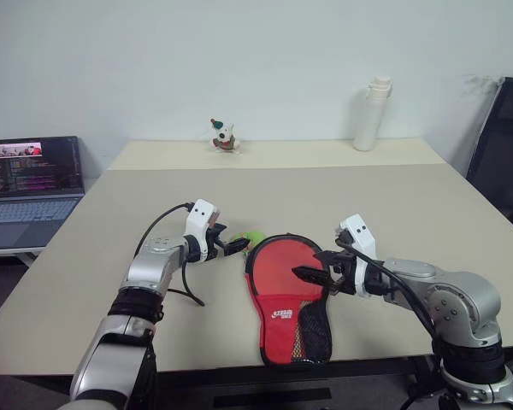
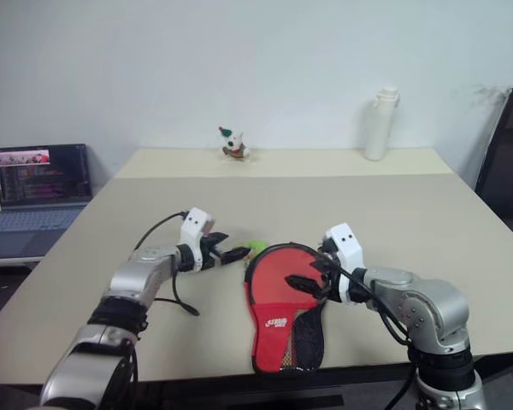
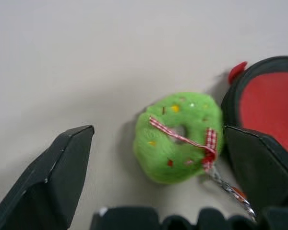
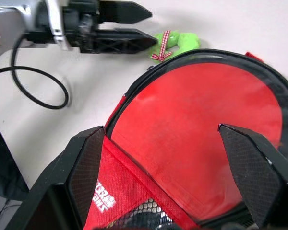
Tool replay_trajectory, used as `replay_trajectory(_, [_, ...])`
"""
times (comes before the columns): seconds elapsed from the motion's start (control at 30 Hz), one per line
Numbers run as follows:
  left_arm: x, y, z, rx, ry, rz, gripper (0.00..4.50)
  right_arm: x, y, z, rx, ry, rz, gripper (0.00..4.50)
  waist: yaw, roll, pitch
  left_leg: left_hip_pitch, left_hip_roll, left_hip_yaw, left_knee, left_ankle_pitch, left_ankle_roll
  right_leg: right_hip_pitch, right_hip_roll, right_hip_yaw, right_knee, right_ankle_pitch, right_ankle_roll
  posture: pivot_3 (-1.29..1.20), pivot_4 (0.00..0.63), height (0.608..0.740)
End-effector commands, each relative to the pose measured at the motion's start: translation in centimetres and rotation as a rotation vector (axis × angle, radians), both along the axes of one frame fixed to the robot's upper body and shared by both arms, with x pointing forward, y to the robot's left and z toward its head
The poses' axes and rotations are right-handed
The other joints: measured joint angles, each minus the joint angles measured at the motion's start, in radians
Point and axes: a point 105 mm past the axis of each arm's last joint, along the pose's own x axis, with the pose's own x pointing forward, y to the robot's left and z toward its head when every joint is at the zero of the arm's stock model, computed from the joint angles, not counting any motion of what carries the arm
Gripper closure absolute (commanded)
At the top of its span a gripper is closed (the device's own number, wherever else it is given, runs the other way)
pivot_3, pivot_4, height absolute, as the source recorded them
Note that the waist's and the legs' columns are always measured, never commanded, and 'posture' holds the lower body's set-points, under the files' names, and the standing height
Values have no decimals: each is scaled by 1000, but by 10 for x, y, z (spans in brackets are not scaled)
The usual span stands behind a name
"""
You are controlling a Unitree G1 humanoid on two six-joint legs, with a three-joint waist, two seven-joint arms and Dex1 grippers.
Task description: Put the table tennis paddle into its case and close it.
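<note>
Beige table (image 1: 393, 213) held the red paddle-shaped fabric case (image 1: 286, 295) at lower centre, right gripper (image 1: 312, 275) spread above it, left gripper (image 1: 235, 246) spread around the green donut charm (image 3: 177, 136); best pinch charm squarely, pull zip along edge.

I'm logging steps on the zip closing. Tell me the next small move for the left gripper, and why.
Probably ease the left gripper forward and close it on the green charm. Its fingers stand open on either side of the charm, which lies on the table beside the case and hangs from its zip by a small chain.
</note>
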Motion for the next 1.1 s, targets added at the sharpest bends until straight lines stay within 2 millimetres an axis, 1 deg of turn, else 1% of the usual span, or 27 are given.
replay_trajectory(0.03, [12,-6,8,18,-22,-8,19,0,7,10,15,-57,10,356,1,0,0,0,0,0,0,0,0,0,0,0,0,0,0,0,150,740])
replay_trajectory(0.13, [16,-12,4,26,8,-19,19,0,7,10,19,-58,6,356,2,0,0,-1,0,1,0,0,0,0,0,-1,-1,0,0,0,150,740])
replay_trajectory(0.27, [16,-16,-11,71,62,-37,19,1,7,11,16,-76,-10,356,2,0,0,-1,0,1,0,0,0,0,0,-1,-2,0,1,0,150,740])
replay_trajectory(0.37, [14,-17,-14,61,70,-46,574,3,10,16,-12,-136,1,356,1,0,0,0,0,1,0,0,0,1,0,-1,-2,0,1,0,150,740])
replay_trajectory(0.43, [13,-18,-15,50,77,-56,1195,6,13,15,-31,-158,6,356,1,0,0,0,0,1,0,0,0,1,0,-1,-2,1,1,0,150,740])
replay_trajectory(0.53, [11,-18,-19,44,84,-64,2352,17,25,12,-34,-171,7,356,0,0,0,0,0,2,0,0,0,1,0,0,-1,1,1,0,150,740])
replay_trajectory(0.63, [9,-16,-22,42,91,-66,3411,29,37,4,-40,-176,11,356,0,-1,0,0,0,2,0,0,0,1,0,0,-1,1,1,0,150,740])
replay_trajectory(0.67, [8,-16,-23,40,93,-67,3843,32,43,-1,-45,-173,19,356,0,-1,0,0,0,2,0,0,0,1,0,0,-1,1,1,0,150,740])
replay_trajectory(0.73, [7,-15,-24,37,94,-68,4453,34,53,-8,-47,-163,37,356,-1,-1,0,0,0,3,0,0,0,1,0,0,-1,1,1,0,150,740])
replay_trajectory(0.8, [6,-14,-24,32,94,-66,4480,35,63,-23,-61,-135,59,356,-2,-1,0,0,0,3,0,0,0,1,0,0,-1,1,1,0,150,740])
replay_trajectory(0.87, [5,-13,-24,31,94,-66,4480,35,66,-34,-72,-113,69,356,-1,-1,0,0,1,3,0,0,0,1,0,0,-1,1,1,0,150,740])
replay_trajectory(1.0, [7,-8,-23,75,71,-49,4480,38,54,-64,-141,-51,22,356,-1,-1,-1,0,0,3,0,0,0,1,0,0,-1,1,1,0,150,740])
replay_trajectory(1.1, [15,1,-18,118,35,19,4480,37,50,-75,-155,-26,8,356,-2,-3,-2,2,1,2,0,0,0,1,0,1,0,1,1,0,150,740])
